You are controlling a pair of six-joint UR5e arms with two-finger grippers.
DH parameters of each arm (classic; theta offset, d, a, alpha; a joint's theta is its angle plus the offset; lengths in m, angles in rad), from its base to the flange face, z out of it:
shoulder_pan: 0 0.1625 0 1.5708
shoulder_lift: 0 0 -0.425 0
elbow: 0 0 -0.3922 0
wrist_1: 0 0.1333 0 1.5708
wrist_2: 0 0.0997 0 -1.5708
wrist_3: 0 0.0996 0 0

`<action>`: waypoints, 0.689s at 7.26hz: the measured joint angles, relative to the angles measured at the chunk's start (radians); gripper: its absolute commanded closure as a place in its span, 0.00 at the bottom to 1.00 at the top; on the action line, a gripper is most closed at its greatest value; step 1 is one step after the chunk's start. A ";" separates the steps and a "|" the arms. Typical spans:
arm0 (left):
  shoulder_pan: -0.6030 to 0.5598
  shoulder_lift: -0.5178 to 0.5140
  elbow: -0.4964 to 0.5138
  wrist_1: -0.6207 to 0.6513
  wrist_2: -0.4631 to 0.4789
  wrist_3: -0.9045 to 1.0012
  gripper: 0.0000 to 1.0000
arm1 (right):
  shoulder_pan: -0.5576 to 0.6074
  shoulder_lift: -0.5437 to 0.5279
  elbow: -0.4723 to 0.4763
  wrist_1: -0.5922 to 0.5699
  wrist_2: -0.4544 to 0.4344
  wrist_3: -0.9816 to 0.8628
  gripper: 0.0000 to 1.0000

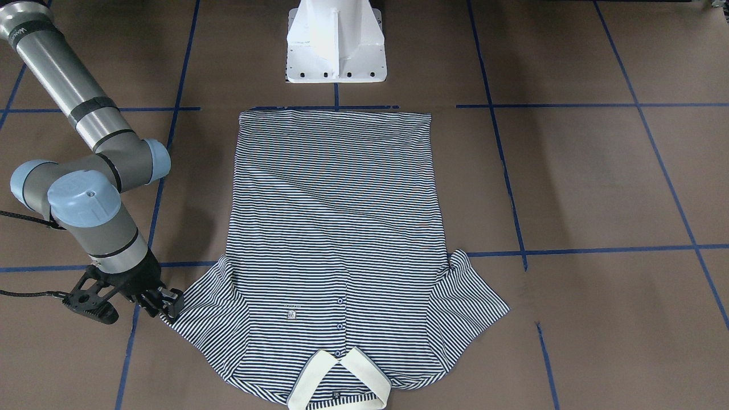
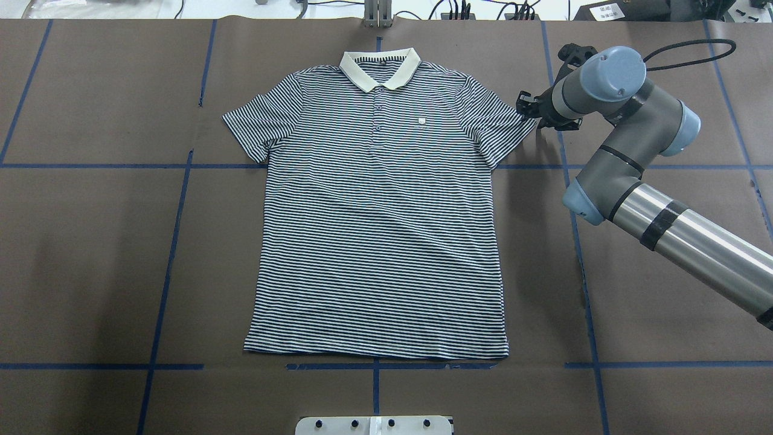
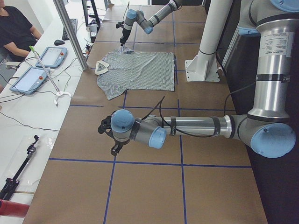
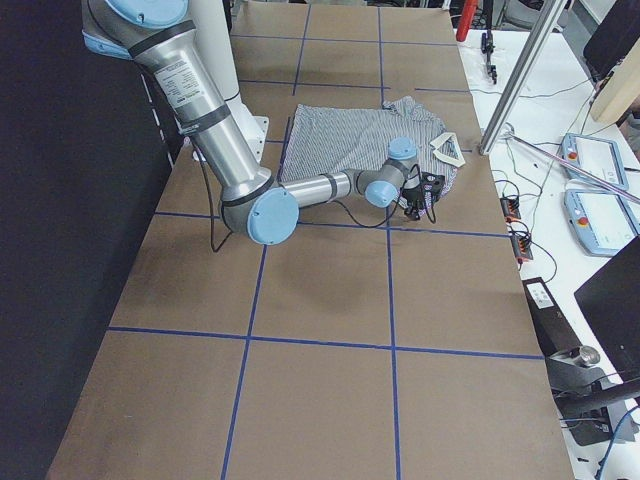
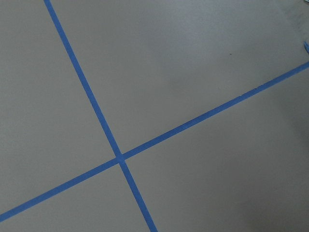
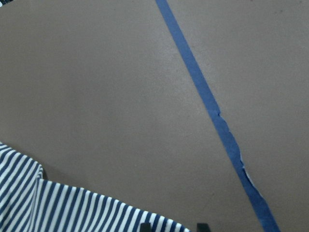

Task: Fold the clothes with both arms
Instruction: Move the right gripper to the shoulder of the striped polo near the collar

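Note:
The striped polo shirt [image 1: 336,228] [image 2: 380,229] lies flat and face up on the brown table, its cream collar [image 2: 379,65] at the far edge, both sleeves spread. My right gripper [image 1: 139,310] [image 2: 537,115] is low at the tip of the sleeve [image 2: 507,124] on my right, half open and closing, one finger touching the sleeve's corner. The right wrist view shows that striped sleeve edge [image 6: 72,208] at the bottom. My left gripper [image 3: 112,140] hangs over bare table far from the shirt; I cannot tell if it is open or shut.
Blue tape lines [image 5: 120,157] grid the brown table cover. The white pedestal base [image 1: 336,42] stands just behind the shirt's hem. A metal post [image 3: 70,32], tablets [image 3: 30,79] and a seated person [image 3: 14,28] are beyond the table's far edge.

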 measured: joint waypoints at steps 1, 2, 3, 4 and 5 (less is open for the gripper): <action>0.000 0.000 0.000 0.000 0.000 0.000 0.00 | -0.003 0.001 0.002 0.001 -0.001 0.001 1.00; 0.000 -0.003 0.000 0.000 -0.004 -0.010 0.00 | -0.010 0.001 0.007 0.002 -0.002 0.002 1.00; 0.002 -0.021 0.001 -0.006 -0.015 -0.055 0.00 | -0.018 0.003 0.019 0.002 -0.003 0.003 1.00; 0.005 -0.050 0.003 -0.036 -0.026 -0.143 0.00 | -0.023 0.010 0.042 -0.002 -0.004 0.006 1.00; 0.017 -0.082 0.008 -0.097 -0.031 -0.257 0.00 | -0.025 0.036 0.055 -0.016 -0.004 0.011 1.00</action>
